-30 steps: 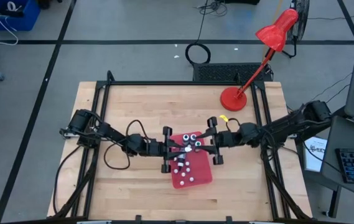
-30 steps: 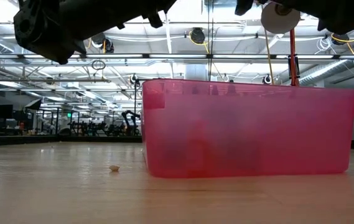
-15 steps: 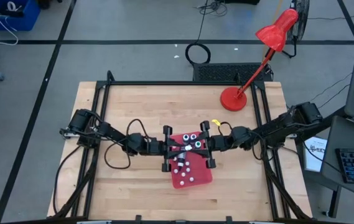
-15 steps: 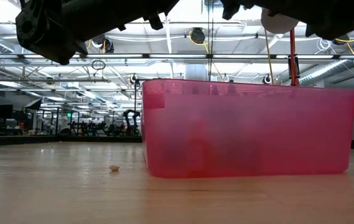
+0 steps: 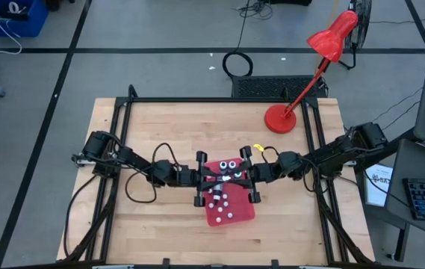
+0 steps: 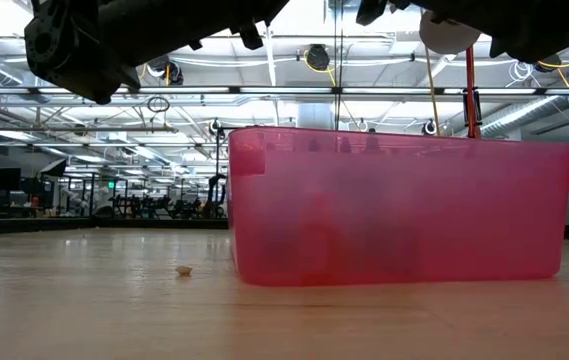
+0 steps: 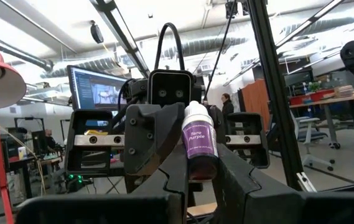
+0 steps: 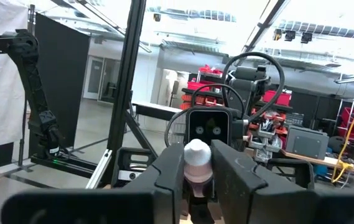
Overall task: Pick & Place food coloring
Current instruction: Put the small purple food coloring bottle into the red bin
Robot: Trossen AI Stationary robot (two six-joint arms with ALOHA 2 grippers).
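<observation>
Over the middle of the light wooden counter (image 5: pixel 160 127), toward its front edge, both dark arms meet above a translucent red plastic tray (image 5: pixel 234 215). The left hand (image 5: pixel 213 176) and the right hand (image 5: pixel 234 175) face each other, almost touching. In the left wrist view, the left hand's fingers (image 7: pixel 164 177) are closed on a small white dropper bottle with a purple label (image 7: pixel 199 140), held upright, with the right hand straight ahead of it. The right wrist view shows the right hand's fingers (image 8: pixel 167 171) still part open on either side of the same bottle's rounded white cap (image 8: pixel 196 153). More small bottles (image 5: pixel 228 165) stand along the tray's far edge, and whitish pieces (image 5: pixel 223 202) lie scattered across its floor. A red desk lamp (image 5: pixel 302 75) stands near the counter's far right corner.
</observation>
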